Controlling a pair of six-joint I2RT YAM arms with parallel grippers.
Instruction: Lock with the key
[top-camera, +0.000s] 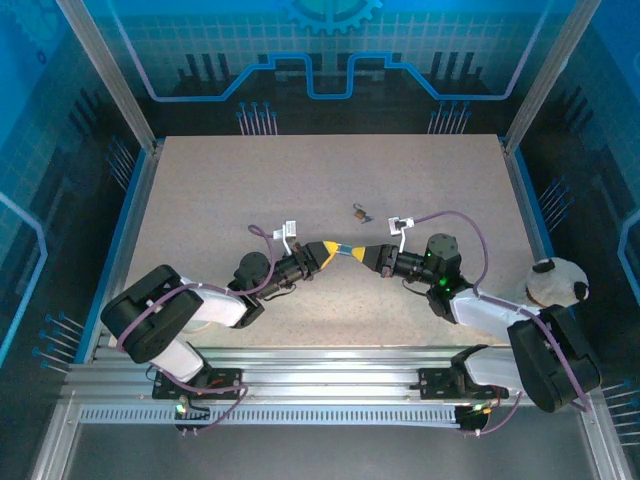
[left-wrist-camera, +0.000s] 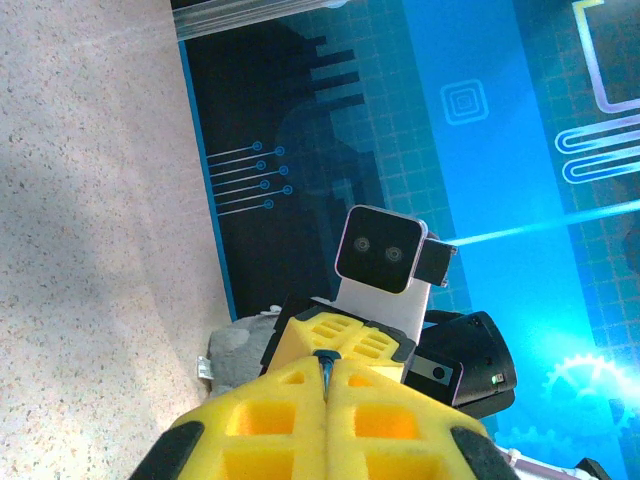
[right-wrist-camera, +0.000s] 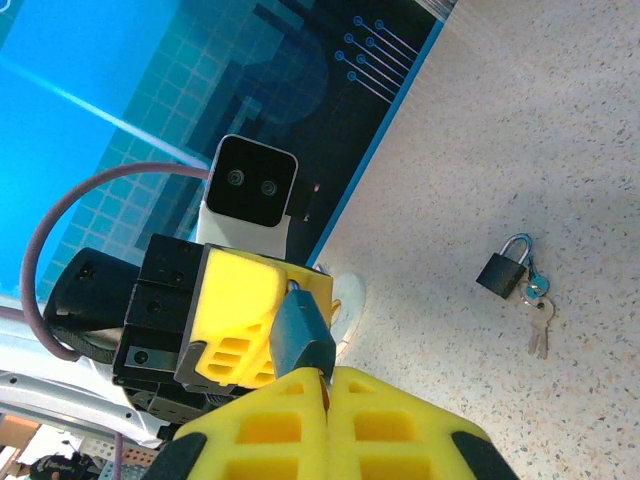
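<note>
Above the middle of the table, a small blue-grey object is held between my two grippers. My left gripper (top-camera: 331, 250) is shut on one end of the object. In the left wrist view a dark blue sliver of the object (left-wrist-camera: 326, 366) shows between the left gripper's (left-wrist-camera: 327, 374) closed yellow pads. My right gripper (top-camera: 371, 255) faces it, tip to tip. In the right wrist view the blue-grey object (right-wrist-camera: 302, 335) stands just past my right gripper (right-wrist-camera: 326, 378). That gripper is shut on the object's other end.
A small black padlock with a bunch of keys (top-camera: 359, 213) lies on the table beyond the grippers, and the right wrist view shows the same small lock (right-wrist-camera: 503, 268). A white and black plush toy (top-camera: 553, 282) sits at the table's right edge.
</note>
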